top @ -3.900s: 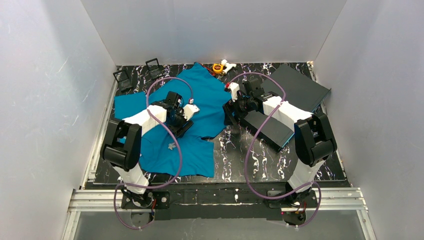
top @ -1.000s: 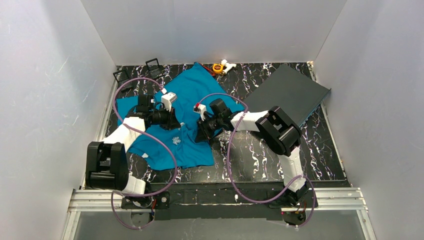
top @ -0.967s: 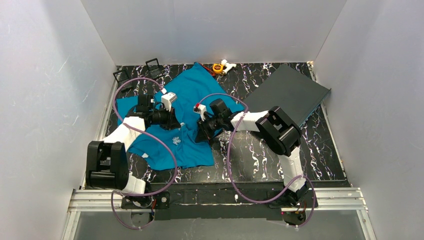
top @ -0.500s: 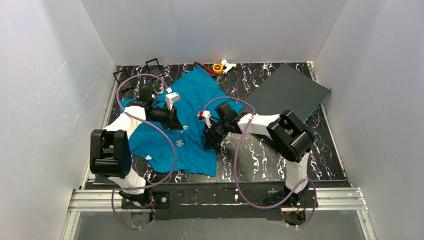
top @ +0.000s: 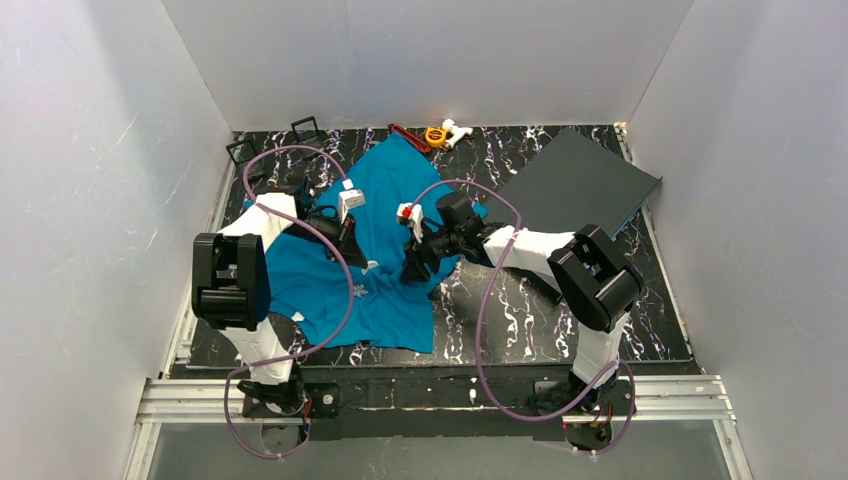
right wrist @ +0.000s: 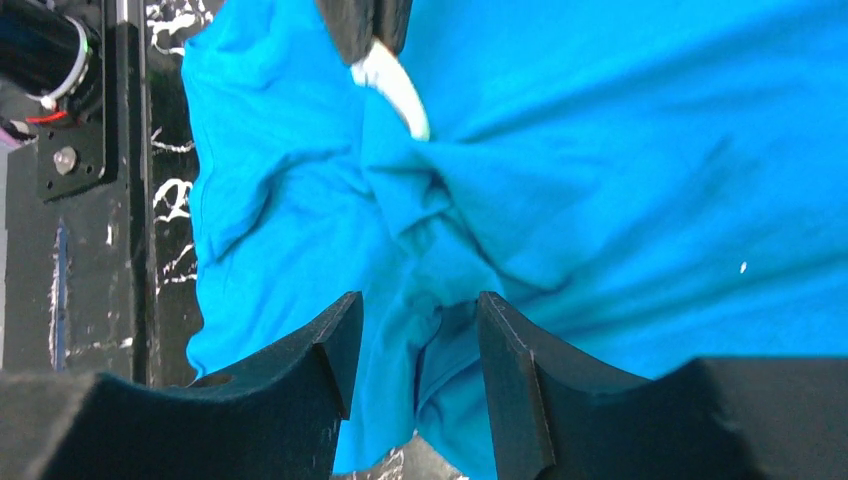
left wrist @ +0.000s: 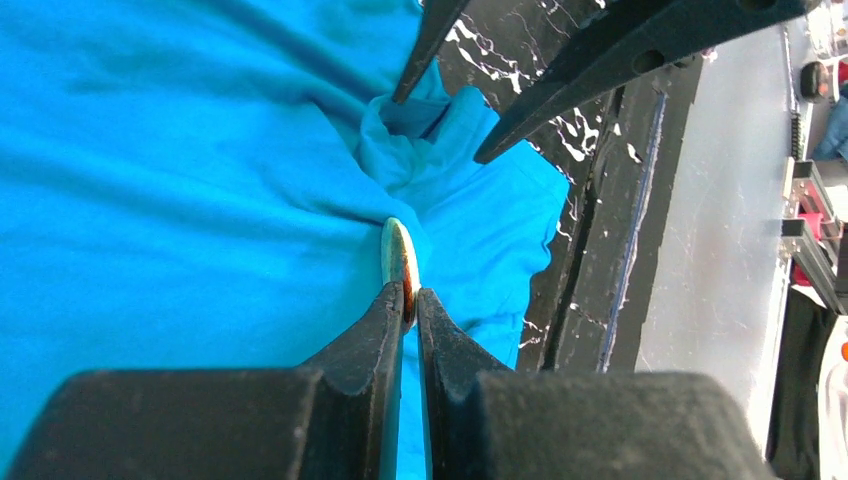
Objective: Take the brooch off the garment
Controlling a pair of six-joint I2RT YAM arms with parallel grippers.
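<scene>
The teal garment lies rumpled across the left half of the dark marbled table. My left gripper is shut on the brooch, a thin pale oval seen edge-on, with the cloth puckered around it. In the top view that gripper stands over the shirt's middle. The right wrist view shows the brooch as a white sliver under the left fingertips. My right gripper is open, its jaws straddling a loose fold of the garment close to the brooch. Its tip is just to the right of the left one.
A flat dark grey board lies at the back right. Two small black wire frames stand at the back left. Small orange and white things sit by the back wall. A tiny silvery speck shows on the cloth. White walls close in three sides.
The right jaws have closed partway around the cloth fold. The left gripper has shut on the brooch and risen, and the garment has shifted with it.
</scene>
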